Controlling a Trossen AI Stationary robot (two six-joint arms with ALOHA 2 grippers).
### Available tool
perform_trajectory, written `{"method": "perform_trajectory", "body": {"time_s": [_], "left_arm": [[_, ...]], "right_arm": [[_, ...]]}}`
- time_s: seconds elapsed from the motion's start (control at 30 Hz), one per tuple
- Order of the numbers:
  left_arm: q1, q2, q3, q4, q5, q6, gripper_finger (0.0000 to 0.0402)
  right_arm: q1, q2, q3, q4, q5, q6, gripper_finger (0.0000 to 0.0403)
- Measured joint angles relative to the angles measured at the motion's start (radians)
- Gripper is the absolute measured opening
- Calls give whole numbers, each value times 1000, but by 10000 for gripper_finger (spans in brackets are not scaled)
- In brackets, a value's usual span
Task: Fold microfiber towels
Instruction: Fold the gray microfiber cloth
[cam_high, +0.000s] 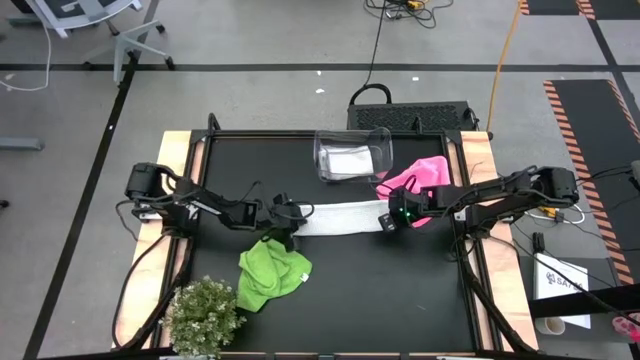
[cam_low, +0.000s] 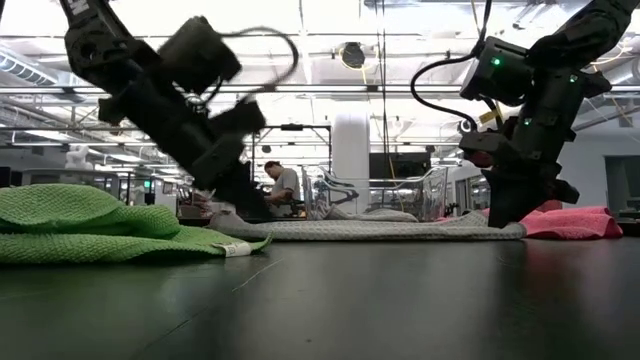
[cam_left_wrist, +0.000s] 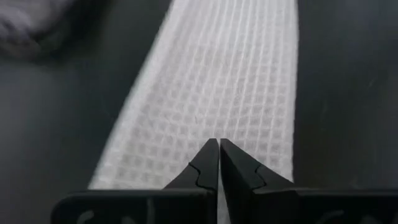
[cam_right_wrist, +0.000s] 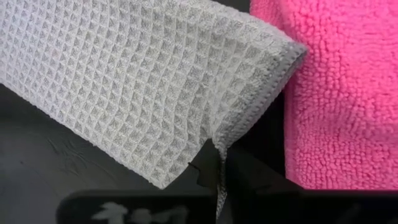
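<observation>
Gripping: right gripper (cam_right_wrist: 219, 171) has its jaws clamped on the near end edge of the white towel (cam_high: 340, 218); a thin hem of cloth shows pinched between them in the right wrist view.
Left jaws: left gripper (cam_left_wrist: 219, 152) closed tight at the towel's opposite end, fingertips pressed together over the weave; they hover just above the towel, with no cloth between them.
Towel position: stretched as a long narrow band across mid-table between the two grippers, lying flat on the black table (cam_high: 400, 300).
Texture: waffle weave, thin, light, limp. Judged to sag wherever unsupported and to drag rather than slide cleanly on the mat.
Hold advice: take it by corners or hemmed end edges; the stitched border gives the firmest bite.
Neighbours: pink towel (cam_right_wrist: 342, 93) just beside the right gripper, so it could snag; green towel (cam_high: 270, 275) crumpled near the left gripper.
Farther out: second white towel (cam_high: 349, 160) inside the clear bin (cam_high: 322, 160); plant (cam_high: 204, 315) at the table corner.
</observation>
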Motion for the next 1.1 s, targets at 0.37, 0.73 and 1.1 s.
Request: {"method": "perform_trajectory", "body": {"time_s": [0.37,0.73,1.1], "left_arm": [[-7,-80,3,-92,-36,7,19],[-21,-80,4,-289,-44,-45,19],[-55,-80,4,-249,-44,-86,4]], "right_arm": [[0,-1,1,-15,0,-1,1],[1,-25,0,-30,-6,-2,0],[1,-148,0,-136,1,51,0]]}}
